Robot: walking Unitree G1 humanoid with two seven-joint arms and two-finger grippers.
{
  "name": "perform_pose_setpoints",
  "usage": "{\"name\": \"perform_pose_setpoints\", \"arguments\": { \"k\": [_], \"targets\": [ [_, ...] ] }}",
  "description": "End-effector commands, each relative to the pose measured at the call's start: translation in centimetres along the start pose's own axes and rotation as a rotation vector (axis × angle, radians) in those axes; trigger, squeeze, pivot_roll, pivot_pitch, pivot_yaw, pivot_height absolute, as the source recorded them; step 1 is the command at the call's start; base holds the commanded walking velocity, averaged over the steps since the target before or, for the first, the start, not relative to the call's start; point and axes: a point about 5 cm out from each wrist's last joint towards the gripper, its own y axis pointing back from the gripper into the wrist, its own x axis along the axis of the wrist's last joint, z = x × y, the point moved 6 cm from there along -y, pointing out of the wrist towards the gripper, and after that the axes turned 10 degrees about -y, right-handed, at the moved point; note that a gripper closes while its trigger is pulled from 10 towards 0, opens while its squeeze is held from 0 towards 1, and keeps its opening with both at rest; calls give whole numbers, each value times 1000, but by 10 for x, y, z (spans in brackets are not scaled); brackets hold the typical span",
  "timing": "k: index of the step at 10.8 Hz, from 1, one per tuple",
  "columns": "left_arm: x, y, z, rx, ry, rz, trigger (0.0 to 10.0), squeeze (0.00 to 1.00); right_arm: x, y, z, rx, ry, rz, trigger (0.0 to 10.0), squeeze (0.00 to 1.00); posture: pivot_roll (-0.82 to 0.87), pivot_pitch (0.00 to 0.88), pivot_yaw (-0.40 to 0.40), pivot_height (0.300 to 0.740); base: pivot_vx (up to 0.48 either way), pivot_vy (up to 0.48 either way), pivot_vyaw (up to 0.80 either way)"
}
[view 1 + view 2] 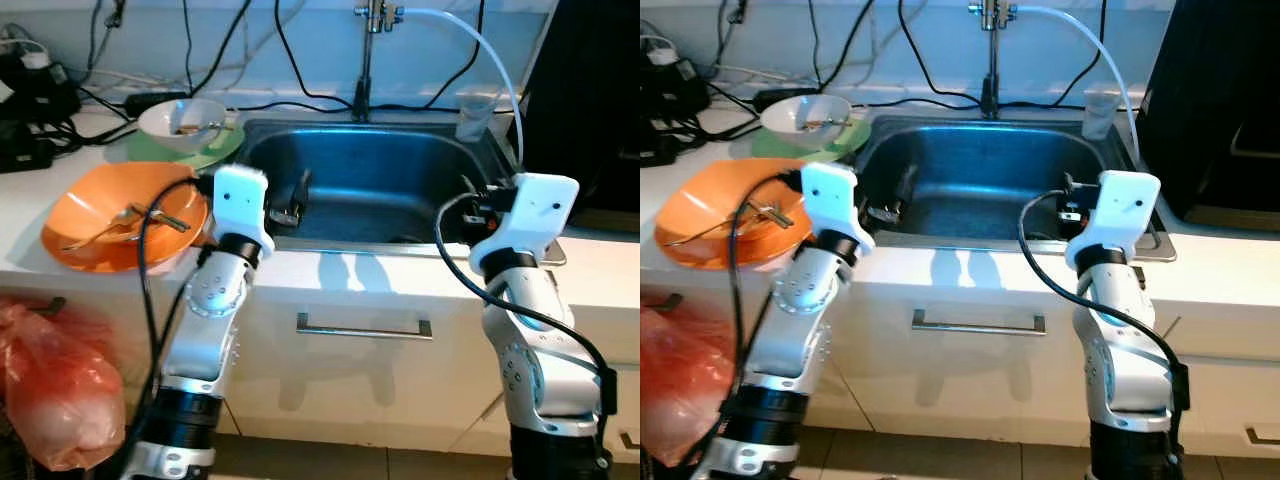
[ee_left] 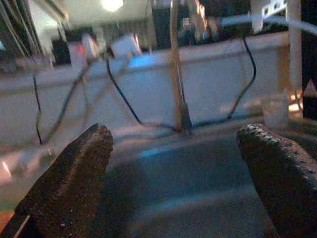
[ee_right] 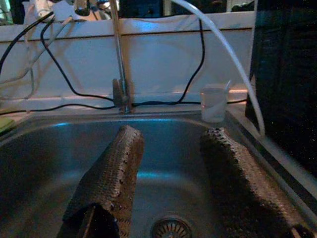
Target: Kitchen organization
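At your far left, a red plastic bag (image 1: 48, 385) hangs below the white countertop (image 1: 600, 270), against the cabinet front. On the countertop above it sits an orange plate (image 1: 95, 215) holding a fork (image 1: 100, 232) and other cutlery; the plate's right edge lies just beside the left arm. Behind the plate, a white bowl (image 1: 180, 122) rests on a green plate (image 1: 215, 150), close to the left rear corner of the sink. Black cables (image 1: 60, 100) run along the counter and up the back wall. The left gripper (image 1: 288, 203) reaches over the front left rim of the stainless steel sink (image 1: 380, 180); in the left wrist view its two textured fingers (image 2: 69, 183) stand wide apart with nothing between them, pointing toward the faucet (image 2: 179, 74). Below the sink front you see a drawer with a metal handle (image 1: 364, 326). The faucet rises at the middle of the rear rim, and a white hose (image 1: 480, 50) arcs from it to the right. The drain (image 3: 171, 228) shows at the basin bottom in the right wrist view. The right gripper (image 3: 171, 168) is positioned over the front right part of the basin, with its fingers (image 3: 111, 173) spread and holding nothing. A clear plastic cup (image 1: 474, 117) stands upright on the right rear corner of the sink rim, just beside the hose. A dark appliance (image 1: 1230, 100) stands at your far right on the counter.
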Motion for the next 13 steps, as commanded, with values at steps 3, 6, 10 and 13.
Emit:
{"name": "perform_pose_setpoints", "arguments": {
  "k": [3, 6, 10, 13],
  "targets": [
    [30, 2, -16, 26, -101, 100, 10000, 0, 1, -8, -12, 36, -19, 21, 10000, 0, 29, 0, 16, 740, 0, 0, 435],
    [4, 18, -33, 86, -101, -3, 10000, 0, 2, -12, -14, 52, -22, 23, 10000, 0, 56, 0, -10, 740, 0, 0, 800],
    [11, 13, -28, 78, -64, 11, 10000, 0, -3, -21, -22, 81, -28, 10, 10000, 0, 78, 0, -1, 740, 0, 0, 200],
    [-3, 10, -12, 22, 9, -47, 10000, 0, -13, -16, -26, 86, -53, -32, 10000, 0, 53, 0, 17, 740, 0, 0, 0]
  ]
}}
